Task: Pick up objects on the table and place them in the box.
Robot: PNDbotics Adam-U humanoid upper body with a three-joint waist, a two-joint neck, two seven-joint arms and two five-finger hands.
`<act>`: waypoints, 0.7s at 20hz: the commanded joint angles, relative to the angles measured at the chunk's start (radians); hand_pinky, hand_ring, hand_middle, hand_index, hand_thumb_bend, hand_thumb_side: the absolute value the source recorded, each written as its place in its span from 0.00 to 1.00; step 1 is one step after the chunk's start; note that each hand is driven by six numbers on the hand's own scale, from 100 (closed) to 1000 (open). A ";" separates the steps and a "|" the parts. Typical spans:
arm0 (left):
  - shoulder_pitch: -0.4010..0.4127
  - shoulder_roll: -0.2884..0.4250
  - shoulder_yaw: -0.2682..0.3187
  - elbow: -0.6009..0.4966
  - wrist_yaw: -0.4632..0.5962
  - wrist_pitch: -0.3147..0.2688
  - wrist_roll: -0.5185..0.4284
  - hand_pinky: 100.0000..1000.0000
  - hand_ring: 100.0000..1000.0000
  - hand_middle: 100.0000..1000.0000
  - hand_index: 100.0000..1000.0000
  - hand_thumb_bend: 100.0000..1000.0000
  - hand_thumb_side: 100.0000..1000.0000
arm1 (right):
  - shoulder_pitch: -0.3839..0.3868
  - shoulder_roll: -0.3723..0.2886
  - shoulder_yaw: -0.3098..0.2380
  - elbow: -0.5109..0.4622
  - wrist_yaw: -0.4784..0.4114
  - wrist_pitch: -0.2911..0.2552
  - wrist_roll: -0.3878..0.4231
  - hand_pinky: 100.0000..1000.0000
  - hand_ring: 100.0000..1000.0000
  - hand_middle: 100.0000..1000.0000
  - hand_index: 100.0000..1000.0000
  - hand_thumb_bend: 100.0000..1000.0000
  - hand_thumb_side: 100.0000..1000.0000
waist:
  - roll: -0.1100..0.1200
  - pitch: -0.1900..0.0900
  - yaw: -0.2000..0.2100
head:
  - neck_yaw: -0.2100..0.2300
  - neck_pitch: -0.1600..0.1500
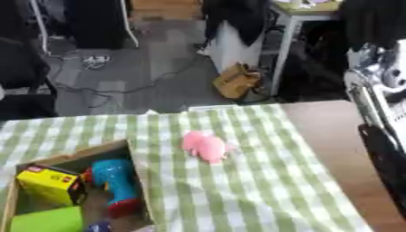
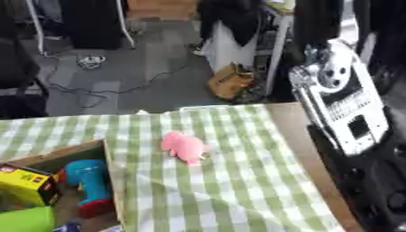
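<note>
A pink soft toy (image 1: 206,146) lies on the green-and-white checked cloth (image 1: 262,195) near the middle of the table. An open cardboard box (image 1: 79,154) sits at the lower left. Inside it are a yellow carton (image 1: 46,183), a blue and red toy (image 1: 115,180) and a bright green thing (image 1: 47,220). My right arm (image 2: 341,97), silver at the joint and black below, comes down along the right edge, well to the right of the pink toy. My right hand shows in both views.
Bare brown tabletop (image 1: 333,131) runs along the right side beyond the cloth. On the floor past the far edge are a brown bag (image 1: 236,80), cables and furniture legs.
</note>
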 commanded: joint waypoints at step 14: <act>-0.010 0.051 0.012 -0.013 0.009 0.007 -0.072 0.89 0.91 0.94 0.96 0.07 1.00 | 0.251 0.039 -0.077 -0.020 0.112 -0.290 -0.130 0.88 0.90 0.84 0.90 0.00 1.00 | 0.024 -0.028 -0.044 | 0.137 0.005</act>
